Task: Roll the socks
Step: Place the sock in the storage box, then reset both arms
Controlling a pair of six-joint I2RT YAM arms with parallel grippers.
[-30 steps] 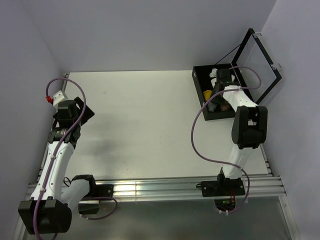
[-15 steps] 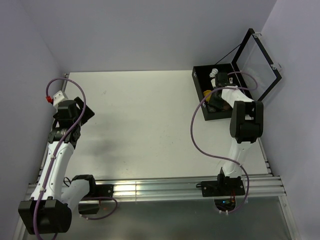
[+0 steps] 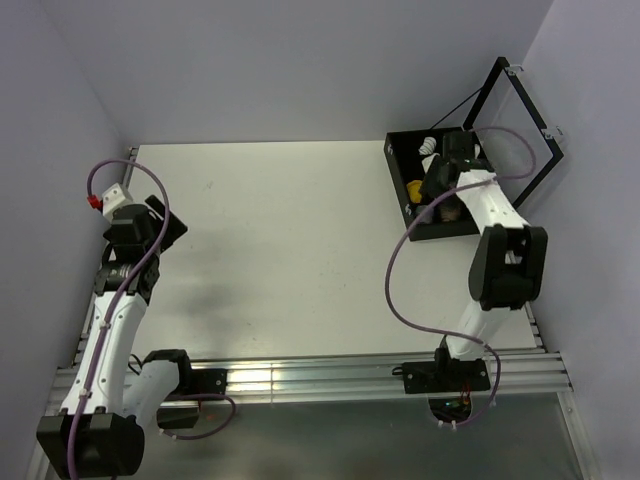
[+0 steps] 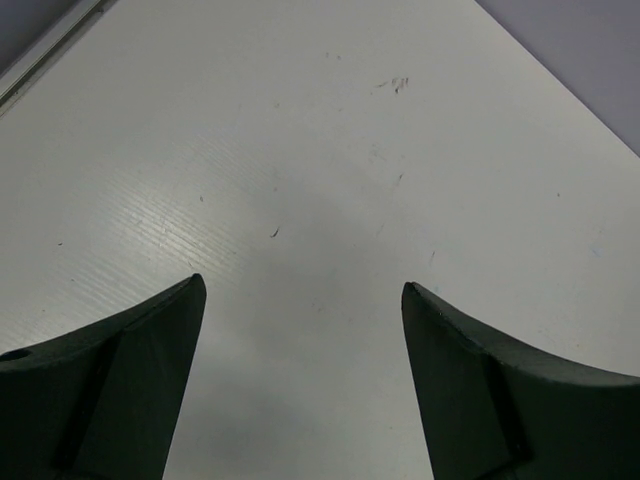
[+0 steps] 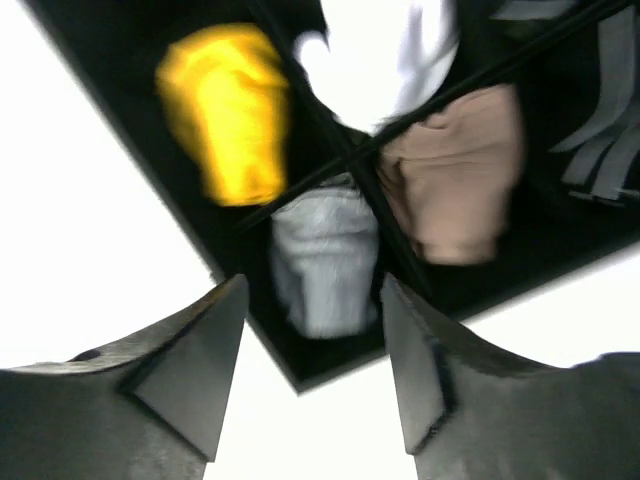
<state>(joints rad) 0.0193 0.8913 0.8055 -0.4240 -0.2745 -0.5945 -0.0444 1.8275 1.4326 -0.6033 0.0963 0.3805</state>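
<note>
Left gripper [image 4: 302, 285]: jaws wide apart, empty, over the table [image 4: 300, 150].
Right gripper [image 5: 312, 290]: jaws apart, holding nothing, above the box [image 3: 398, 185].
Grey sock [image 5: 325, 260]: bundled in a box compartment.
Yellow sock [image 5: 228, 110]: neighbouring compartment, at 10 o'clock from the grey.

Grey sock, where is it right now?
In the right wrist view the grey sock sits in a compartment of the black box, far right on the table, beside the yellow sock and the tan bundle.

High rear overview; close downward wrist views: left on table [image 4: 330, 150], right on shared black box [image 5: 115, 70].
</note>
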